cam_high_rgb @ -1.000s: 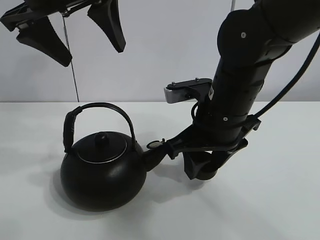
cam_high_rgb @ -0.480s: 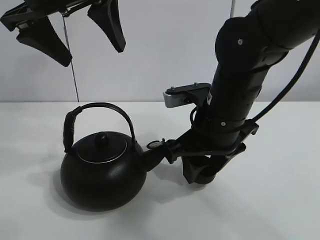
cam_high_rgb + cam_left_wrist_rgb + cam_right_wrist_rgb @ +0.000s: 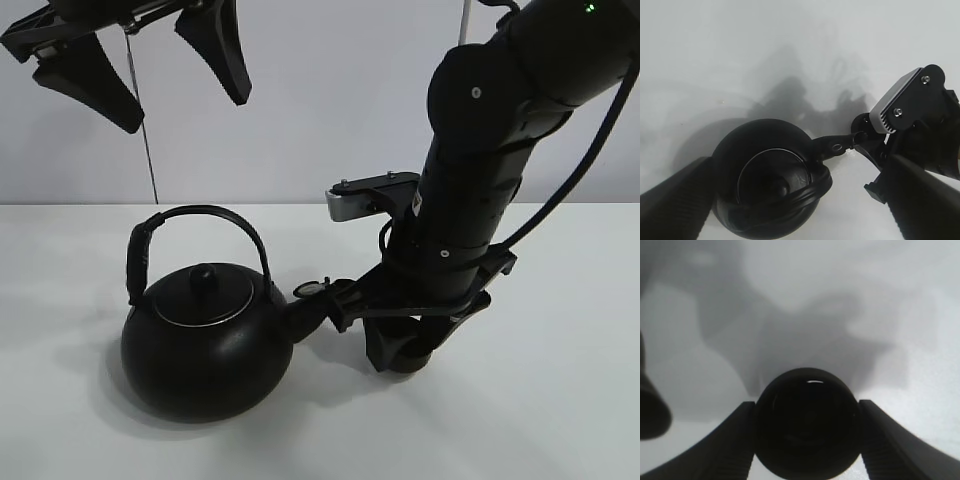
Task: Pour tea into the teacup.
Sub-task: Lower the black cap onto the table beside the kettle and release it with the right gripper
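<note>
Right pincer (image 3: 807, 407) is clamped on the teacup (image 3: 807, 432). Its fingers (image 3: 735, 435) press on both sides of the small round black cup, and a tiny glint of light shows on the shiny inside.

In the high view this pincer (image 3: 400, 352) hangs low over the white desk (image 3: 560, 420), on the right side of the kettle (image 3: 205, 345). The cup is hard to pick out there (black on black), so I cannot tell if it touches the desk. It is just beside the tip of the kettle's spout (image 3: 305, 315), which points that way.

The big round kettle stands upright on the desk. Its lid (image 3: 225, 295) is on, with a little knob on top. Its curved handle (image 3: 205, 213) stands up over the lid.

The left pincer (image 3: 185, 112) is high up above the kettle, near the top of the high view. Its two fingers are spread wide apart and hold nothing. Its own camera looks straight down on the kettle and the spout.
</note>
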`<state>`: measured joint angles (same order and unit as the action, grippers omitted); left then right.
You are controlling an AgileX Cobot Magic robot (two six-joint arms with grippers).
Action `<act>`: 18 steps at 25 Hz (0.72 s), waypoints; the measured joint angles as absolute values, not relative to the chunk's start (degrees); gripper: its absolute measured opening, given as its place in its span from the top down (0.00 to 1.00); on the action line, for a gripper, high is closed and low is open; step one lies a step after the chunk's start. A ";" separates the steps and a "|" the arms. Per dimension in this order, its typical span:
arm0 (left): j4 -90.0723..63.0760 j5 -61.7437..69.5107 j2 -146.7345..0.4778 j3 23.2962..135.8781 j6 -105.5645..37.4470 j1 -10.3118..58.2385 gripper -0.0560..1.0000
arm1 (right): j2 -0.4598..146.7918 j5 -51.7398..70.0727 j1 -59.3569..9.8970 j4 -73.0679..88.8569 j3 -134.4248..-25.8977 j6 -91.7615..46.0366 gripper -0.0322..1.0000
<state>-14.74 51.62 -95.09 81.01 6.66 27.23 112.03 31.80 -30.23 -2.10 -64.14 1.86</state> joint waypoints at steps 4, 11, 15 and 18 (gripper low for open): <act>-14.74 51.62 -95.09 81.01 6.66 27.23 0.33 | 112.03 31.75 -30.23 -2.09 -64.14 1.86 0.58; -14.74 51.62 -95.09 81.01 6.66 27.23 0.33 | 112.03 31.75 -30.23 -2.09 -64.14 1.86 0.58; -14.74 51.62 -95.09 81.01 6.66 27.23 0.33 | 112.03 31.75 -30.23 -2.09 -64.14 1.86 0.55; -14.74 51.62 -95.09 81.01 6.66 27.23 0.33 | 112.03 31.75 -30.23 -2.09 -64.14 1.86 0.53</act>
